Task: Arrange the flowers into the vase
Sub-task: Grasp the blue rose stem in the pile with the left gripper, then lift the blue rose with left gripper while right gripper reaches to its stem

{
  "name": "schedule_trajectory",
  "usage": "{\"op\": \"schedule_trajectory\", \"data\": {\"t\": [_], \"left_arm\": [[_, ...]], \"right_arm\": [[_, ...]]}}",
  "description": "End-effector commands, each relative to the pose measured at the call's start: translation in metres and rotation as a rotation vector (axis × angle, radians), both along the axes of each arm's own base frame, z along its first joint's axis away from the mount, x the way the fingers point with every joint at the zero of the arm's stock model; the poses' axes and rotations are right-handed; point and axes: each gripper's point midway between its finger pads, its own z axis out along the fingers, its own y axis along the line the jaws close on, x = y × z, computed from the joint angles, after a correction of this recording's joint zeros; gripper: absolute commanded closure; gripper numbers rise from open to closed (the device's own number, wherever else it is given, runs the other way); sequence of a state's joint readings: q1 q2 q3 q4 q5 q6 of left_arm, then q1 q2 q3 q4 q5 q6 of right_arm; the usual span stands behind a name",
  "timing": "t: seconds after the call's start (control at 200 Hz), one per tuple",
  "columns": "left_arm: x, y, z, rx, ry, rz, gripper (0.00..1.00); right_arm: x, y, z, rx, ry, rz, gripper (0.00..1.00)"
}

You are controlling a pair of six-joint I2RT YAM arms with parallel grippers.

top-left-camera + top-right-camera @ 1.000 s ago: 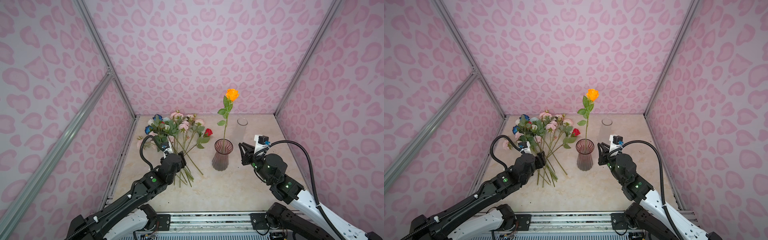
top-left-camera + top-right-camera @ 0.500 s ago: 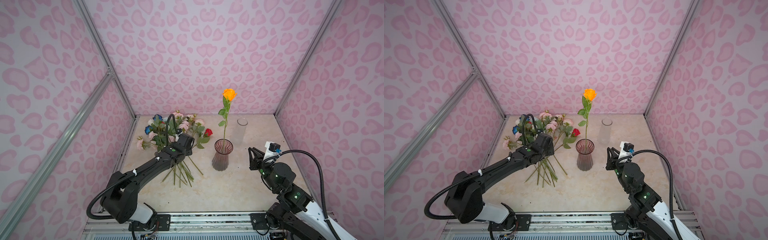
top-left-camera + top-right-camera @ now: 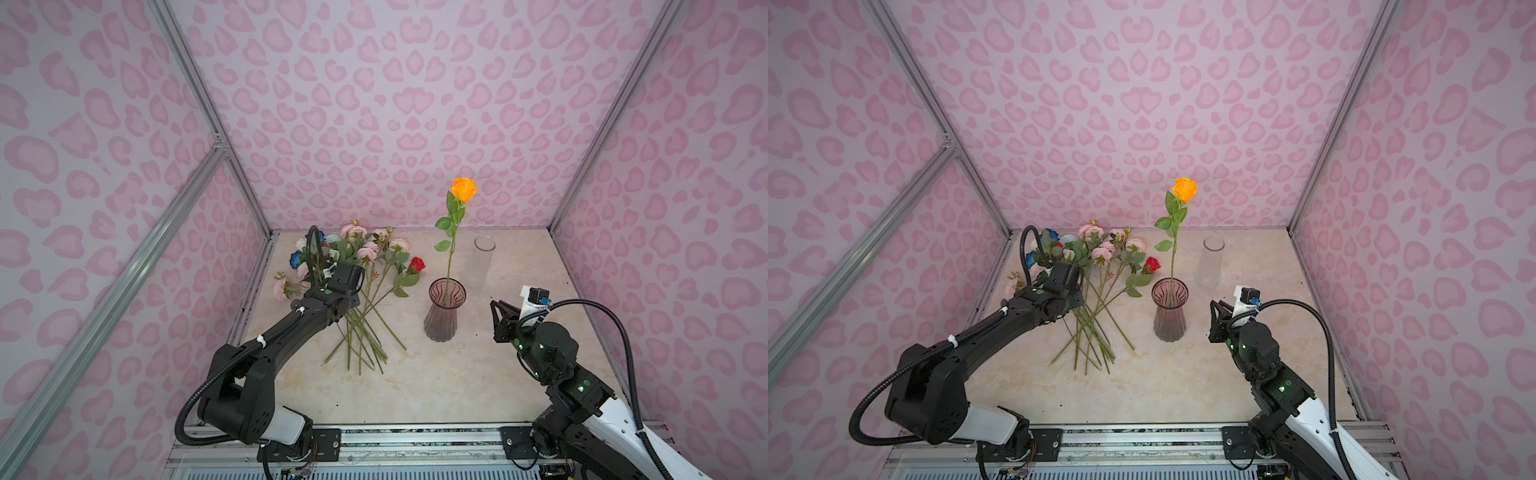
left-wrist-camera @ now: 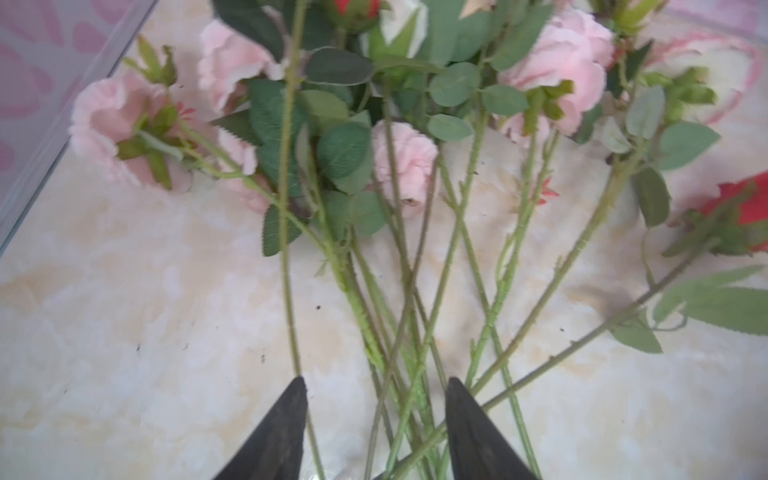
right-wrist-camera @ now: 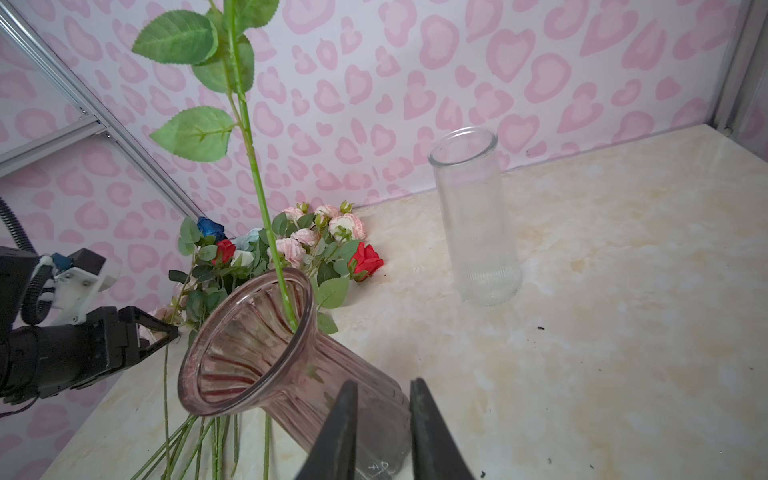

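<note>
A pink ribbed glass vase (image 3: 442, 320) (image 3: 1169, 322) (image 5: 291, 365) stands mid-table with one orange rose (image 3: 464, 190) (image 3: 1185, 189) upright in it. The other flowers (image 3: 365, 266) (image 3: 1100, 257) (image 4: 403, 158) lie in a heap at back left, stems fanning toward the front. My left gripper (image 4: 376, 380) is low over the crossed stems (image 4: 415, 332), open, with the stems still below its fingers. To the right of the vase, my right gripper (image 3: 494, 305) (image 5: 382, 382) is apart from it, its jaws narrowly open and empty.
A tall clear glass vase (image 3: 482, 262) (image 3: 1212, 262) (image 5: 478, 232) stands empty behind the pink one. A red rose (image 3: 417, 264) lies at the heap's right edge, close to the pink vase. Pink patterned walls close in three sides.
My left arm has reached forward over the flower stems and its jaws have narrowed above them. The right arm has barely shifted beside the vase.
</note>
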State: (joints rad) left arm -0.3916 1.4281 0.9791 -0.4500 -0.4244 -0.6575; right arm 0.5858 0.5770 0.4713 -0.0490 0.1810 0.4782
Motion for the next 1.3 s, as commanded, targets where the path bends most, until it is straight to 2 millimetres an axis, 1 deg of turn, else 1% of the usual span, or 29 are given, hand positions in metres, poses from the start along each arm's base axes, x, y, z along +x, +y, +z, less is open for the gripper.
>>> {"op": "schedule_trajectory", "data": {"t": [0.0, 0.08, 0.14, 0.24, 0.28, 0.36, 0.47, 0.555, 0.58, 0.62, 0.735, 0.78, 0.875, 0.925, 1.13, 1.295], "left_arm": [[-0.009, 0.025, 0.002, -0.062, -0.057, 0.132, 0.44], [-0.009, 0.03, -0.006, -0.13, -0.078, 0.13, 0.44], [-0.006, 0.031, -0.011, -0.146, -0.083, 0.122, 0.44], [-0.001, 0.024, -0.019, -0.173, -0.098, 0.07, 0.45], [0.0, 0.025, -0.024, -0.166, -0.09, 0.067, 0.46], [0.003, 0.024, -0.03, -0.152, -0.081, 0.051, 0.48], [0.005, 0.029, -0.039, -0.121, -0.074, 0.063, 0.54], [0.007, 0.027, -0.048, -0.115, -0.056, 0.051, 0.63], [0.008, 0.027, -0.049, -0.115, -0.052, 0.048, 0.72], [0.008, 0.025, -0.051, -0.115, -0.044, 0.04, 0.79], [0.006, 0.025, -0.053, -0.117, -0.036, 0.035, 0.9], [0.005, 0.026, -0.051, -0.114, -0.037, 0.04, 0.93], [0.002, 0.029, -0.039, -0.111, -0.062, 0.048, 0.96], [0.002, 0.03, -0.026, -0.114, -0.089, 0.049, 0.96], [0.007, 0.027, 0.04, -0.133, -0.222, 0.009, 0.96], [0.008, 0.036, 0.092, -0.085, -0.324, 0.006, 0.97]], "right_arm": [[0.001, 0.002, 0.004, 0.024, -0.018, 0.01, 0.76], [0.0, 0.001, 0.005, 0.025, -0.022, 0.009, 0.76], [0.001, 0.001, 0.005, 0.025, -0.022, 0.01, 0.76], [0.0, 0.001, 0.005, 0.025, -0.02, 0.01, 0.76], [0.0, 0.001, 0.005, 0.029, -0.019, 0.011, 0.76], [-0.001, 0.0, 0.003, 0.029, -0.013, 0.01, 0.76], [-0.003, -0.002, 0.002, 0.035, -0.014, 0.004, 0.76], [-0.003, -0.002, 0.003, 0.037, -0.016, 0.003, 0.76], [-0.003, -0.002, 0.004, 0.038, -0.016, 0.004, 0.76], [-0.003, -0.003, 0.004, 0.038, -0.017, 0.003, 0.76], [-0.003, -0.004, 0.002, 0.027, -0.013, 0.001, 0.76], [-0.003, -0.004, 0.002, 0.027, -0.013, -0.003, 0.76], [-0.004, -0.005, 0.003, 0.029, -0.019, -0.006, 0.76], [-0.004, -0.005, 0.003, 0.032, -0.021, -0.007, 0.76], [-0.001, -0.002, 0.007, 0.038, -0.028, 0.003, 0.77], [-0.001, -0.001, 0.011, 0.055, -0.041, 0.004, 0.78]]}}
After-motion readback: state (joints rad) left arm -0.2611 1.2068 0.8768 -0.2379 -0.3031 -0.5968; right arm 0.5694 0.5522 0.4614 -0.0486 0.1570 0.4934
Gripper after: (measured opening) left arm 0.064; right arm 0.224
